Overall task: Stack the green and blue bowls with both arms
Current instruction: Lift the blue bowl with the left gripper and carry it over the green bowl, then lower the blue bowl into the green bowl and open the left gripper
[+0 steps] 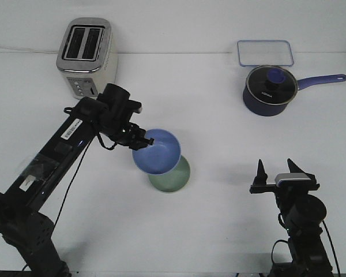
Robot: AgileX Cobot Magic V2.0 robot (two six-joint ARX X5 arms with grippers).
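Note:
The blue bowl (156, 153) hangs tilted just above the pale green bowl (173, 176), covering part of it. My left gripper (143, 142) is shut on the blue bowl's left rim, with the left arm reaching in from the lower left. The green bowl rests on the white table near its middle. Well apart from both bowls, at the lower right, my right gripper (275, 169) stands open with nothing between its upright fingers.
A silver toaster (86, 56) stands at the back left. A dark navy saucepan (269, 89) with a glass lid and long handle sits at the back right, behind it a clear rectangular container (264, 52).

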